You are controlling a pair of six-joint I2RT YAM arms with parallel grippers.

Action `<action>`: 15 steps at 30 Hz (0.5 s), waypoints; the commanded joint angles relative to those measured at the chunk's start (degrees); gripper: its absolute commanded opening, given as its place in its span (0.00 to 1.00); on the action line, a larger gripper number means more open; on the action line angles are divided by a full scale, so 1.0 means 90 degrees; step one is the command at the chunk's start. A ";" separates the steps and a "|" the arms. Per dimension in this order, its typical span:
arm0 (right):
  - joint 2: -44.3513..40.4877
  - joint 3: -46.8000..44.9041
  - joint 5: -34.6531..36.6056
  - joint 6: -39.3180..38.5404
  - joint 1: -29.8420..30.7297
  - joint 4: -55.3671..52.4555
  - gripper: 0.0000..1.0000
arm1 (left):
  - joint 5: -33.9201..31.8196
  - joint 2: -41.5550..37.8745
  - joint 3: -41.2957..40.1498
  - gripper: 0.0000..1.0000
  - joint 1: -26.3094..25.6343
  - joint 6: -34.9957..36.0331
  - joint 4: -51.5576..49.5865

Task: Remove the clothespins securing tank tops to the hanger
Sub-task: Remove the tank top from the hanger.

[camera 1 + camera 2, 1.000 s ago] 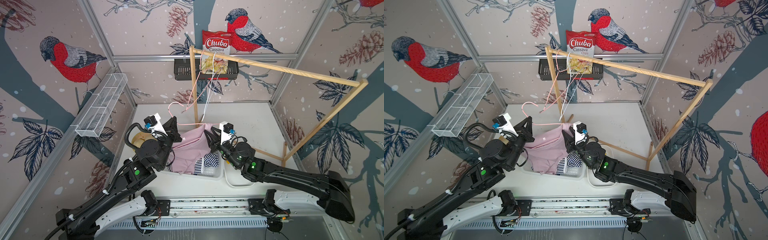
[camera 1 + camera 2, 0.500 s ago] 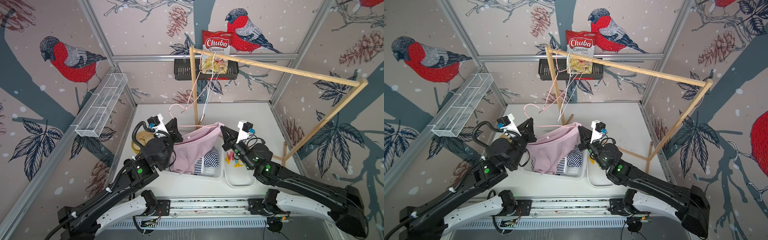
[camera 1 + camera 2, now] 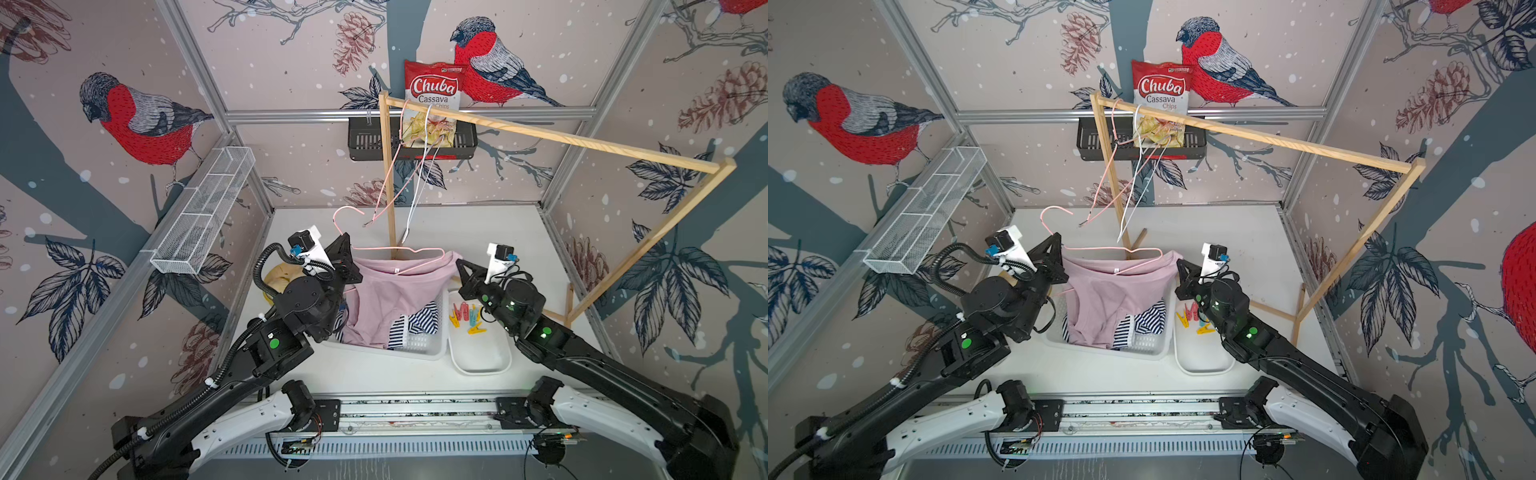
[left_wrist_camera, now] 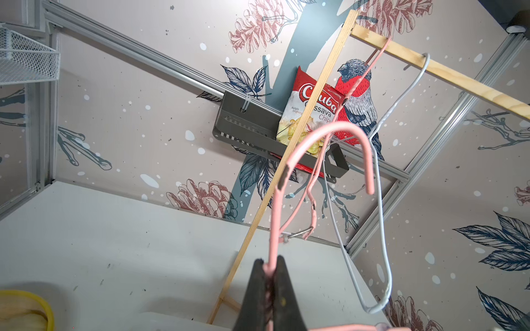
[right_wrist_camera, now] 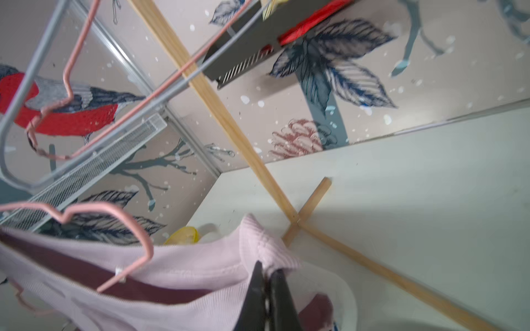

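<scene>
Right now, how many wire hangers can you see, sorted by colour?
Pink wire hangers: 2
Grey-white wire hangers: 1
Total: 3

L arm (image 3: 232, 374) & R arm (image 3: 590, 361) stretched fwd, L gripper (image 3: 344, 240) pinched closed, R gripper (image 3: 459, 263) pinched closed, tips angled up

Pair of black jointed arms, left arm (image 3: 299, 297) and right arm (image 3: 615, 380): white base links (image 3: 245, 422), green elbow lights (image 3: 274, 343), white-bracketed wrist cameras (image 3: 498, 254), black wedge-fingered left gripper (image 3: 344, 237) and right gripper (image 3: 459, 262), corrugated black conduit (image 3: 255, 270) on left.
</scene>
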 commanded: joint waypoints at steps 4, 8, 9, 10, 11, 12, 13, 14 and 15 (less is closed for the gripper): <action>0.0760 0.0010 -0.0843 -0.0130 0.0714 0.0959 0.05 | 0.0135 0.0186 0.0205 0.00 0.0007 0.0082 0.0439; 0.1101 -0.0105 -0.1617 -0.0626 0.1002 0.1453 0.30 | 0.0140 0.0316 0.0302 0.00 0.0007 0.0168 0.0489; 0.1041 -0.0177 -0.1676 -0.0678 0.1009 0.1544 0.38 | 0.0143 0.0338 0.0304 0.00 0.0007 0.0174 0.0509; 0.0874 -0.0303 -0.1711 -0.0749 0.1017 0.1685 0.43 | 0.0137 0.0361 0.0308 0.00 -0.0005 0.0182 0.0516; 0.0661 -0.0415 -0.1659 -0.0844 0.1009 0.1720 0.47 | 0.0118 0.0369 0.0311 0.00 0.0008 0.0182 0.0518; 0.0469 -0.0468 -0.1575 -0.0953 0.1009 0.1637 0.51 | 0.0095 0.0382 0.0312 0.00 0.0007 0.0174 0.0518; 0.0229 -0.0485 -0.1423 -0.1142 0.1010 0.1387 0.53 | 0.0100 0.0397 0.0314 0.00 0.0012 0.0183 0.0518; -0.0007 -0.0462 -0.1230 -0.1337 0.1014 0.1067 0.54 | 0.0099 0.0404 0.0308 0.00 0.0005 0.0199 0.0518; -0.0208 -0.0451 -0.1039 -0.1504 0.1008 0.0759 0.55 | 0.0106 0.0423 0.0306 0.00 0.0004 0.0210 0.0518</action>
